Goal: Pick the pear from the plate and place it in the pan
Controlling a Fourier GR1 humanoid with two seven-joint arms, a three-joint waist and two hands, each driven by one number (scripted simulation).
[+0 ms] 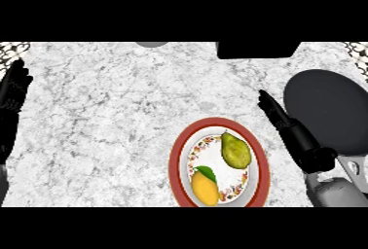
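Counter, pear on plate
Pear [235, 150] beside mango [205, 186] on red-rimmed plate [176, 160]; right hand [287, 127] outstretched, empty, between plate and pan [327, 107]; left hand [12, 92] relaxed at left edge.

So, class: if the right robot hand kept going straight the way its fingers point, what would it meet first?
Probably nothing: the right robot hand points up-left over bare counter, between the plate and the pan, though its height is unclear.

My tabletop [129, 107] white-grey veined marble, smooth, pan [327, 109] matt black, plate [181, 160] glazed, red rim, floral band, pear [235, 151] dull green with mottled skin, mango [205, 187] smooth yellow-orange, my right hand [291, 129] matt black, forearm [341, 194] grey.
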